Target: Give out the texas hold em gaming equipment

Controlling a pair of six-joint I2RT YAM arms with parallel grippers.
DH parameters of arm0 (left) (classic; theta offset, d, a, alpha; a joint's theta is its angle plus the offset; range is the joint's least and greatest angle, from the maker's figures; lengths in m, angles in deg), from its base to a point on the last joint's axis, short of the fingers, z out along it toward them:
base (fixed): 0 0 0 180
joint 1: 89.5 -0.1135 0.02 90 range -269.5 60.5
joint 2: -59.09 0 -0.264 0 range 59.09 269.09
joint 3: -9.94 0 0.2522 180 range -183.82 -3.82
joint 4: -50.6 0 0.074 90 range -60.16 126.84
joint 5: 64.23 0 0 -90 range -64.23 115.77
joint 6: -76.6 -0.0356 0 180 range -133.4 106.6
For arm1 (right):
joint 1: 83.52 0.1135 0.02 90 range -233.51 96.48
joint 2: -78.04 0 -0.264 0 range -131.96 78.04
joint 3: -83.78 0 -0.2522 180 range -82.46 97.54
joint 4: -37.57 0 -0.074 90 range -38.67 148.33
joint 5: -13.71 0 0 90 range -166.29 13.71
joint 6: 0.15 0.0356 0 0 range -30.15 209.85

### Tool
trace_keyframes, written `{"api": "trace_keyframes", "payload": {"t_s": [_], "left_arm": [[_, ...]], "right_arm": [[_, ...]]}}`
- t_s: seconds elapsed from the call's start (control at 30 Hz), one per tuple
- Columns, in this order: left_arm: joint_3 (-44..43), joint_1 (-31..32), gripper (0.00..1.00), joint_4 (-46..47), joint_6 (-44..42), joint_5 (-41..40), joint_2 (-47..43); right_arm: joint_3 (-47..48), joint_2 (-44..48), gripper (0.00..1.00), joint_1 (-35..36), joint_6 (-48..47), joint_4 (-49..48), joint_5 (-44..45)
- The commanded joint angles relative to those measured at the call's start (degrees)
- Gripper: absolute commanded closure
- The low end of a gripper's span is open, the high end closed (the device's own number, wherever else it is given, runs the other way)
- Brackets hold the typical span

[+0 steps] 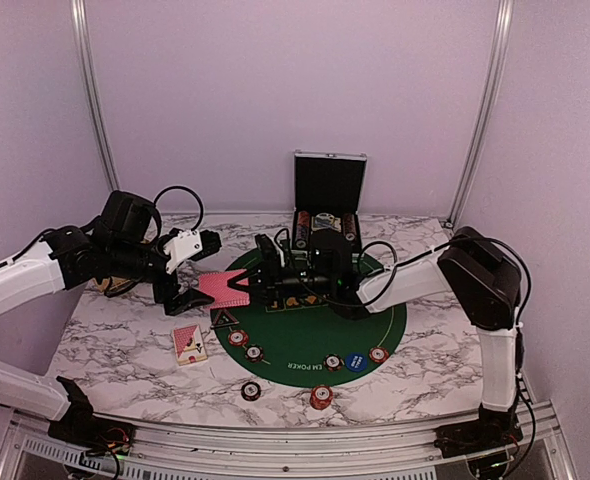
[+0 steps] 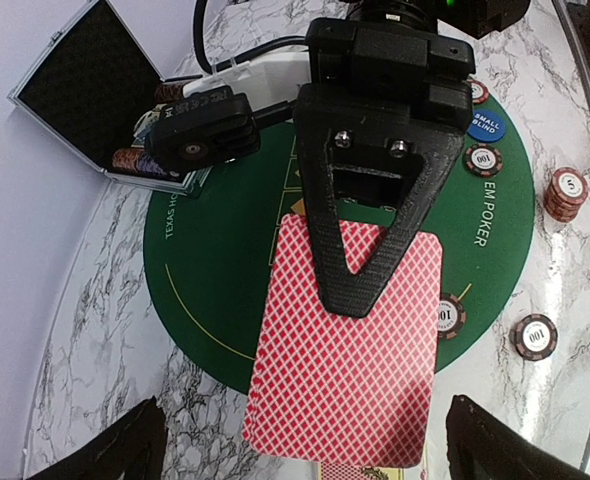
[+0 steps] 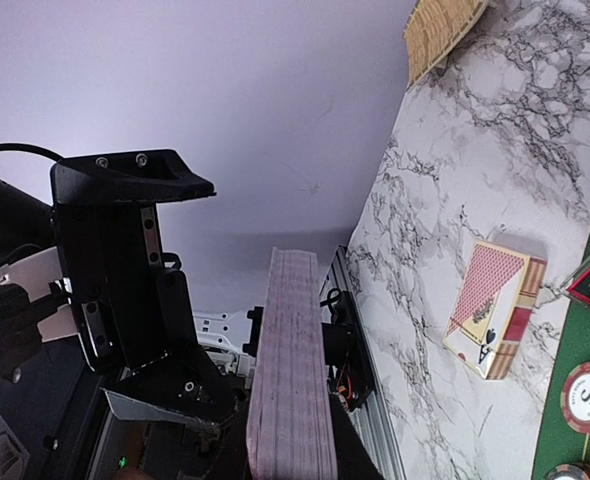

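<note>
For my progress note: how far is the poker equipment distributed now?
Done: chips and the blue disc lie on the mat. In hand: the right gripper holds the card deck, left gripper open beside it. Left: no cards dealt; chip stacks sit in the case.

Left hand (image 1: 200,272) spread wide; right hand (image 1: 253,281) pinched nearly closed; arms angled inward

Lower end of the card deck (image 3: 290,370) past the right wrist view's bottom edge; basket (image 3: 440,30) mostly beyond its top

We count six small round poker chips or chip stacks (image 1: 321,397), one blue marker disc (image 1: 355,361), one dark triangular token (image 1: 223,318), one red-backed deck of playing cards (image 2: 345,380) and one red card box (image 1: 189,343).
</note>
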Motion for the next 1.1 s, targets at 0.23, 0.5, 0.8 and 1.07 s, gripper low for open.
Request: {"api": "trace_keyframes", "payload": {"t_s": [0.23, 0.5, 0.8, 1.07], "left_arm": [[-0.71, 1.18, 0.01, -4.41, -4.47, 4.86, -1.46], [-2.69, 3.75, 0.01, -3.59, -3.12, 1.51, 1.46], [-3.86, 3.94, 0.01, -4.16, -4.14, -1.59, 5.92], [-5.39, 4.23, 0.01, -6.36, -5.98, -1.50, 8.32]], "right_arm": [[0.98, 4.45, 1.00, 0.07, -6.44, 5.44, 1.27], [3.14, 3.89, 1.00, 0.84, -8.11, 7.68, 1.96], [3.55, 4.30, 1.00, 1.72, -7.79, 6.73, 2.05], [3.83, 3.77, 1.00, 2.01, -6.42, 5.33, 1.37]]}}
